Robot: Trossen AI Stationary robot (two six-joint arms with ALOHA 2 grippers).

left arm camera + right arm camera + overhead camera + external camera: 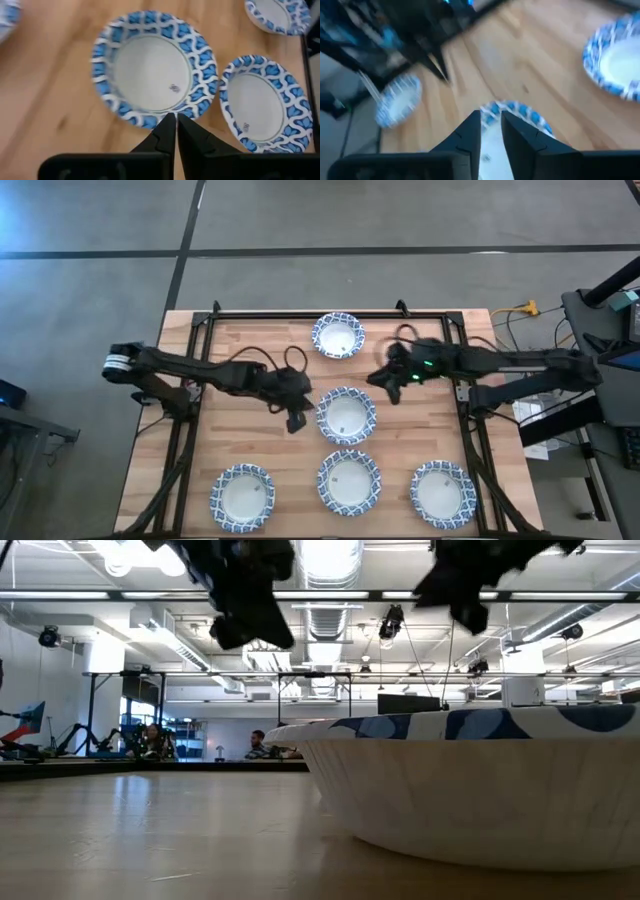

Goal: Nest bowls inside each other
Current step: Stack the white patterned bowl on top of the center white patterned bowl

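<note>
The high view shows five blue-and-white rimmed bowls, each resting singly on its base: one far [338,336], one at the centre [346,416], and a near row at left [242,497], middle [348,481] and right [442,494]. My left gripper [295,418] hovers shut beside the centre bowl's left rim [150,120]. My right gripper [392,390] hovers off that bowl's far-right rim [517,111], its fingers a narrow gap apart. In the low view both grippers hang well above the table. Other bowls are out of view.
A black frame [330,314] runs along the table's far edge and down both sides, carrying the arm bases. Bare wood lies between the centre bowl and the side rails. In the low view a near bowl [480,790] fills the foreground; people sit far off in the room.
</note>
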